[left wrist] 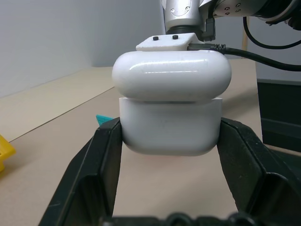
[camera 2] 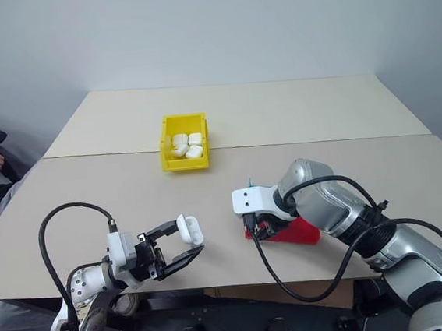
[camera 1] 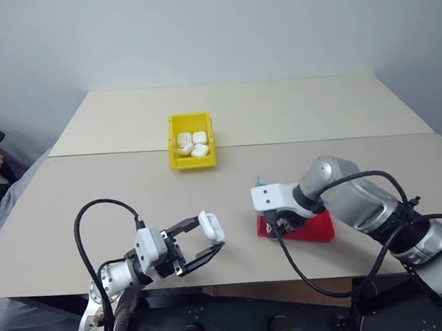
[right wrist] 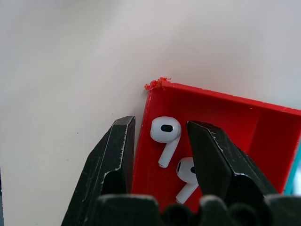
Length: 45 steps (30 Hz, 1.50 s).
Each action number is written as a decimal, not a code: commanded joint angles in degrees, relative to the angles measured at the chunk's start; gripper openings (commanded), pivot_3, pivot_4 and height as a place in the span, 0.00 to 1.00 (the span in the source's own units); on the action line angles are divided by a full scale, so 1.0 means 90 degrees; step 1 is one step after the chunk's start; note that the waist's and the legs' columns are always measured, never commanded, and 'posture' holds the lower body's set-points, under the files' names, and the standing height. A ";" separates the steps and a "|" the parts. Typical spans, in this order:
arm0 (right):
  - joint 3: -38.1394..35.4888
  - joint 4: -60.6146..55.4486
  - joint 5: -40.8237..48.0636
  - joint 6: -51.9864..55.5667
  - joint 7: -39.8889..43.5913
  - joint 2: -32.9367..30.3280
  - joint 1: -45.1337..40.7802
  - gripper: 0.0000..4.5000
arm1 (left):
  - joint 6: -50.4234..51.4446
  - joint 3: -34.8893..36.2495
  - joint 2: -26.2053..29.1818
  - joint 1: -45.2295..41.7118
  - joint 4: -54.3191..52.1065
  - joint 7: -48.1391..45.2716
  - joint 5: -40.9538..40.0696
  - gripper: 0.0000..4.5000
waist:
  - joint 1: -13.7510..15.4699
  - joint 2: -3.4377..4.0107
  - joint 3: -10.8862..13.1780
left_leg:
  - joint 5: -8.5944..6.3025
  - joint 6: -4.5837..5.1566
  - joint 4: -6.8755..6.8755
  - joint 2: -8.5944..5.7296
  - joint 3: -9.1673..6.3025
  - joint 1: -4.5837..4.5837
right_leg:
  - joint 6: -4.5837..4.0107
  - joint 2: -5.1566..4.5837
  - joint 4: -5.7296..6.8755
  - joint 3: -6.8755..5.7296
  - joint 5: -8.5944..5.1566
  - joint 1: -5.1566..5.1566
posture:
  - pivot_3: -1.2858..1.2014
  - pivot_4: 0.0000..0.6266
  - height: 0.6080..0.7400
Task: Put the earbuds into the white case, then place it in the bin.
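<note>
Two beige tabletops (camera 1: 294, 107) butted together, grey wall (camera 1: 231, 24) behind.

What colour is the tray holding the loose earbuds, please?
Red tray; the right wrist view shows it best.

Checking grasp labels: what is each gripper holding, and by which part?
The left gripper clamps the white case by its lower body's sides. The right gripper holds nothing, open around an earbud.

earbuds (right wrist: 164, 133): white | white case (left wrist: 171, 101) | bin (camera 1: 194, 162): yellow | tray (right wrist: 221, 117): red
</note>
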 commanded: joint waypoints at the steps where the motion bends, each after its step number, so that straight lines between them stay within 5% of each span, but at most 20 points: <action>1: -0.0044 -0.0007 -0.0060 0.0097 0.0014 0.0009 -0.0133 0.48 | -0.0029 0.0043 0.0052 0.0074 -0.0261 0.0042 -0.0015 0.61 | 0.0005 0.0000 0.0000 | 0.0000 0.0000 0.0001 0.0000 0.0000 -0.0009 | -0.0001 0.0001 0.0004 0.0000 0.0001 -0.0010 | 0.52 0.24 1.00; 24: -0.0073 0.0017 -0.0048 0.0202 -0.0008 0.0083 -0.0215 0.48 | -0.0078 0.0013 0.0063 -0.0016 -0.0119 0.0042 0.0120 0.61 | 0.0003 0.0000 0.0000 | 0.0000 0.0000 0.0004 0.0001 -0.0002 -0.0015 | -0.0002 0.0003 0.0017 0.0000 0.0001 -0.0020 | 0.52 0.24 1.00; 28: -0.0073 0.0002 -0.0044 0.0186 0.0010 0.0076 -0.0198 0.28 | -0.0086 0.0019 0.0073 0.0002 -0.0108 0.0011 0.0131 0.61 | 0.0002 0.0000 0.0000 | 0.0000 0.0000 0.0004 0.0001 -0.0002 -0.0015 | -0.0002 0.0004 0.0017 0.0000 0.0001 -0.0020 | 0.52 0.24 1.00; 39: -0.0059 -0.0091 -0.0072 0.0158 0.0027 0.0004 -0.0155 0.28 | -0.0081 -0.0015 0.0071 -0.0030 -0.0074 0.0013 0.0162 0.61 | 0.0002 0.0000 0.0000 | 0.0000 0.0000 0.0004 0.0001 -0.0001 -0.0015 | -0.0002 0.0003 0.0019 0.0000 0.0001 -0.0022 | 0.52 0.24 1.00; 42: -0.0079 -0.0178 -0.0049 0.0157 0.0041 -0.0019 -0.0124 0.16 | -0.0080 -0.0014 0.0063 -0.0035 -0.0074 -0.0002 0.0159 0.61 | 0.0002 0.0000 0.0000 | 0.0000 0.0000 0.0004 0.0001 -0.0001 -0.0015 | -0.0002 0.0003 0.0019 0.0000 0.0001 -0.0022 | 0.52 0.24 1.00; 45: -0.0100 -0.0301 -0.0008 0.0169 0.0072 -0.0060 -0.0097 0.14 | -0.0079 -0.0009 0.0059 -0.0049 -0.0081 -0.0018 0.0144 0.61 | 0.0002 0.0000 0.0000 | 0.0000 0.0000 0.0004 0.0001 -0.0002 -0.0015 | -0.0002 0.0003 0.0019 0.0000 0.0001 -0.0023 | 0.52 0.24 1.00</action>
